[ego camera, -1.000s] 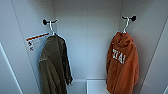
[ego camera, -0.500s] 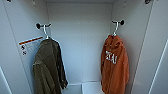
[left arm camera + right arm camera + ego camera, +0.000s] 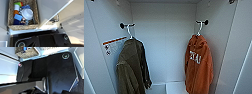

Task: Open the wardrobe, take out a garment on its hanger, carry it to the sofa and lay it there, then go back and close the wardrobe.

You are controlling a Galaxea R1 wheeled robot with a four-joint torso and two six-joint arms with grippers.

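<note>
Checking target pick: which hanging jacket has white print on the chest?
The orange jacket, hung at the right of the wardrobe; the olive-green jacket at left is plain.

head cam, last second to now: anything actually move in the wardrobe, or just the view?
Just the view. The whole head picture slid downward and the garments stay about the same size, so the camera tilted up. The bright orange hooded jacket with white chest lettering hangs on its white hanger from the right peg as before; the dark olive-green jacket likewise on the left. Nothing was grasped or released inside the open white wardrobe.
</note>
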